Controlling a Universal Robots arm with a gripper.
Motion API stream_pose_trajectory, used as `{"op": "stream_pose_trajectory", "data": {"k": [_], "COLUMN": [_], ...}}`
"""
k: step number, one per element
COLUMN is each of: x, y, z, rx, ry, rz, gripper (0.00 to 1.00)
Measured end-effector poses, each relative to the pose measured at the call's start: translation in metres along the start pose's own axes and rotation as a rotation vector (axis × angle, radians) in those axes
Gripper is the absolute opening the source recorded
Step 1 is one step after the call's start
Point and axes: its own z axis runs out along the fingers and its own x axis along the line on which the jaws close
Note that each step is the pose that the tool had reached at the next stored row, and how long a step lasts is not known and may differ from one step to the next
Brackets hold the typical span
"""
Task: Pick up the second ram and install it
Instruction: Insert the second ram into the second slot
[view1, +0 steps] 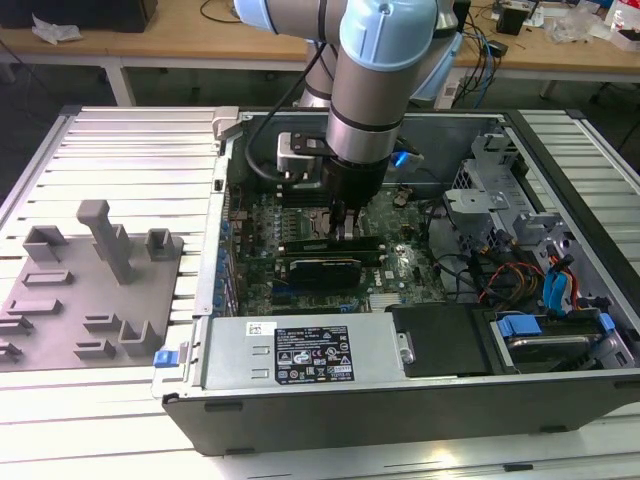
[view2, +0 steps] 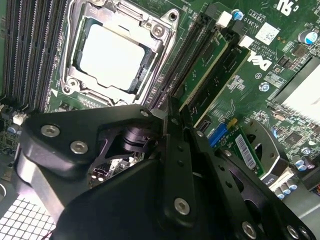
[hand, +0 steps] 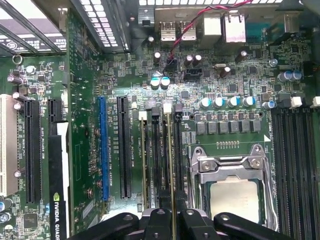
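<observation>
The arm reaches down into the open case (view1: 400, 420), its gripper (view1: 346, 232) low over the motherboard (view1: 400, 265) near the middle of the board in the exterior view. In the second wrist view the black fingers (view2: 176, 150) are drawn close together around the middle of the second ram (view2: 227, 67), a thin green stick standing on edge; the jaws are narrow and clamped on it. The stick's long axis runs straight away from the fingers, parallel with the black slots (view2: 187, 60) beside it and with the side of the CPU socket (view2: 112, 57). It sits in line with a slot, its far end at a white latch (view2: 244, 41); whether it is fully seated cannot be told. A second green stick (view2: 202, 65) stands two slots over, parallel to the held one. In the first wrist view the ram (hand: 172, 165) appears edge-on as a thin line between the fingertips (hand: 192, 220), running from them toward the white latches (hand: 167, 106), with the socket (hand: 232, 192) just beside and four empty slots (hand: 295, 160) beyond it. A black expansion card (view1: 320, 270) lies near the gripper in the exterior view. A grey fixture (view1: 90, 290) rests on the slatted table (view1: 110, 150), well apart on the exterior view's left.
</observation>
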Motion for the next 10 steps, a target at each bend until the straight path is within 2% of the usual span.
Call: {"op": "stream_pose_trajectory", "data": {"k": [1,3,4,6,10], "x": [-0.0003,0.0,-0.0001,0.0003,0.0017], "y": [0.0006,0.0009,0.0011,0.001,0.0007], "z": [-0.0013,-0.0023,-0.0023,-0.0017,0.0004], "rx": [0.003,0.0032,0.003,0.0028,0.0027], "ry": [-0.0019,-0.0015,-0.0054,-0.0083,-0.0089], "rz": [0.0,0.0,0.0,-0.001,0.001], "gripper": [0.14,0.14,0.14,0.14,0.14]}}
